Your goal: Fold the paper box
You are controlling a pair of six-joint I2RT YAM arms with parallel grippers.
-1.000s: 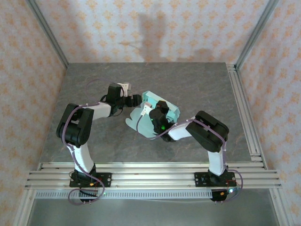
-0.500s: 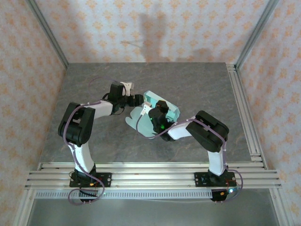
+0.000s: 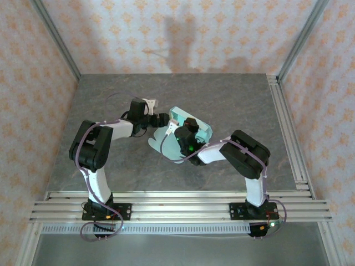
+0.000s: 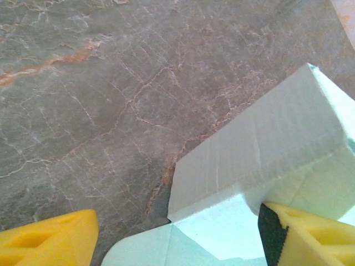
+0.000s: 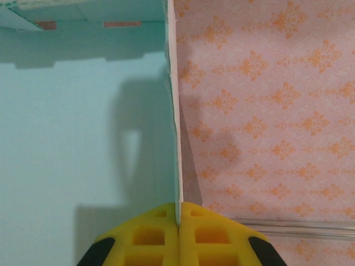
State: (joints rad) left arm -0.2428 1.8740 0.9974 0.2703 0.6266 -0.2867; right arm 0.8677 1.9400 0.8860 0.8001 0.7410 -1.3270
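I'd call it roughly halfway — the paper box (image 3: pixel 203 129) sits mid-tabletop (image 3: pixel 238 100) with one panel pinched upright in my right gripper (image 5: pixel 178 216), left gripper (image 4: pixel 175 241) spread apart against a folded side, and the rounded flaps lying flat, not yet tucked.

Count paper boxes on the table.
1. The paper box sits in the middle of the table. The right gripper is shut on one upright wall, and the open left gripper is at its left edge. Another could be hidden beneath the grippers.
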